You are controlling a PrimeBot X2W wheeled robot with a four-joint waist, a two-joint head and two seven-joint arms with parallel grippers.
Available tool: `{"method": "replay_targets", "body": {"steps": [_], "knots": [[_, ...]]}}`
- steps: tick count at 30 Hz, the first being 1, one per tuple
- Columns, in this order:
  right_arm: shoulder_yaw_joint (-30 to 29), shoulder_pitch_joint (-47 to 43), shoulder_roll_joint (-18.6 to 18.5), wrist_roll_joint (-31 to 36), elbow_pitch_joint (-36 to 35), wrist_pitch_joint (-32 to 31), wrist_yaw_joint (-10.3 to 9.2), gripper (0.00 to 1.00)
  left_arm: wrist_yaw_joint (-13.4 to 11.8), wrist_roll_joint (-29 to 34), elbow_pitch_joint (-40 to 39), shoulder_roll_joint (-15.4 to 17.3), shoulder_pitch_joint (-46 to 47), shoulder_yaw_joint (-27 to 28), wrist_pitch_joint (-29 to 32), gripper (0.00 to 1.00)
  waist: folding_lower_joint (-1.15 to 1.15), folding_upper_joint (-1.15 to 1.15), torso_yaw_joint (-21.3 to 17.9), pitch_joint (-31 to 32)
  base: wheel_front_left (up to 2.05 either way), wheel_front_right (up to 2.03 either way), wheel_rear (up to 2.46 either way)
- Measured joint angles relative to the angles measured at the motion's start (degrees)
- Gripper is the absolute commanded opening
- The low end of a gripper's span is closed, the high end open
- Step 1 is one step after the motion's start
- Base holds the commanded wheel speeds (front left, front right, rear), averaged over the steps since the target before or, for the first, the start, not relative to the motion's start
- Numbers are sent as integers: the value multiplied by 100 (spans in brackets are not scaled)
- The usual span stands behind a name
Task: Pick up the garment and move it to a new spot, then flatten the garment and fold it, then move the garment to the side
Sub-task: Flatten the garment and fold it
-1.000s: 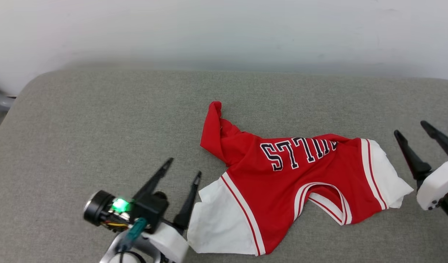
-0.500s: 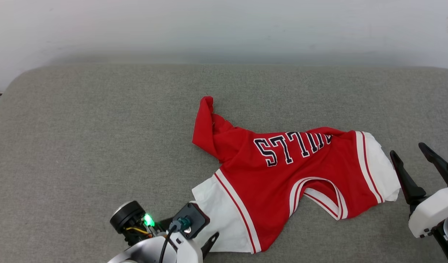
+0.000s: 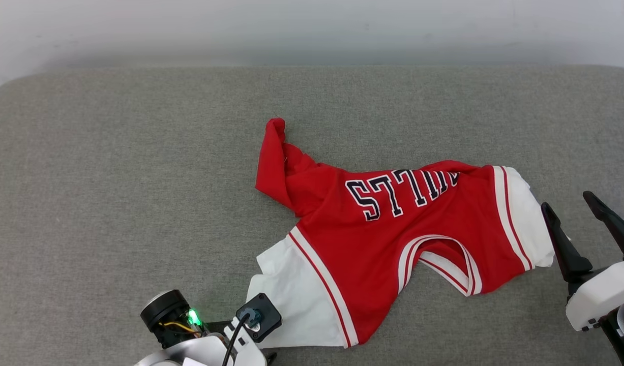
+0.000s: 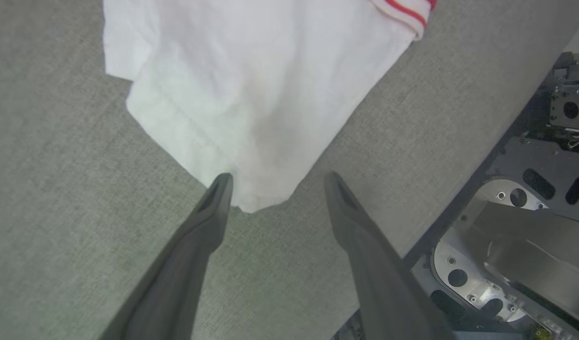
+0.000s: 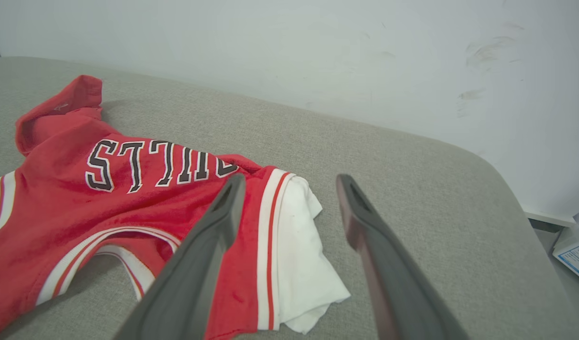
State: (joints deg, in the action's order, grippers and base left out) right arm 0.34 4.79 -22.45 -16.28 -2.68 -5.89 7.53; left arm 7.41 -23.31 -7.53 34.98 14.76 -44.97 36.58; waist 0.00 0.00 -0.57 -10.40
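One garment: a red jersey (image 3: 393, 244) with white sleeves lies crumpled, logo up, near the middle of a grey padded surface (image 3: 113, 178); one red corner is bunched up toward the wall (image 3: 312, 30).
Near sleeve: the white sleeve (image 4: 251, 94) spreads flat, its corner reaching between the left gripper (image 4: 275, 182) fingertips.
Left jaws: wide apart, holding nothing; they appear lined up to pinch that sleeve corner.
Far sleeve: the other white sleeve (image 5: 303, 255) is folded under itself beside the red-and-white trim.
Right gripper (image 3: 576, 208): just beside that sleeve, jaws fully spread and empty, probably waiting to take the opposite end.
Stage: likely the first pick-up; the garment is not yet lifted.
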Motion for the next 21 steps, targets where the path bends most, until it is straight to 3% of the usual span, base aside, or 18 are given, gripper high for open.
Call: {"method": "replay_targets", "body": {"steps": [12,14,21], "knots": [[-23,86,75,25,-81,-1,0,100,3,-257,749,140,408,-541,-45,100,-1,0,-171,-277,0,0,0],[-29,90,83,48,-80,-1,0,100,15,-259,856,142,467,-624,-120,0,-1,0,-180,-279,0,0,0],[-93,73,112,70,-80,3,0,100,-46,-241,1215,83,577,-682,-420,0,-1,0,-110,-167,0,0,0]]}}
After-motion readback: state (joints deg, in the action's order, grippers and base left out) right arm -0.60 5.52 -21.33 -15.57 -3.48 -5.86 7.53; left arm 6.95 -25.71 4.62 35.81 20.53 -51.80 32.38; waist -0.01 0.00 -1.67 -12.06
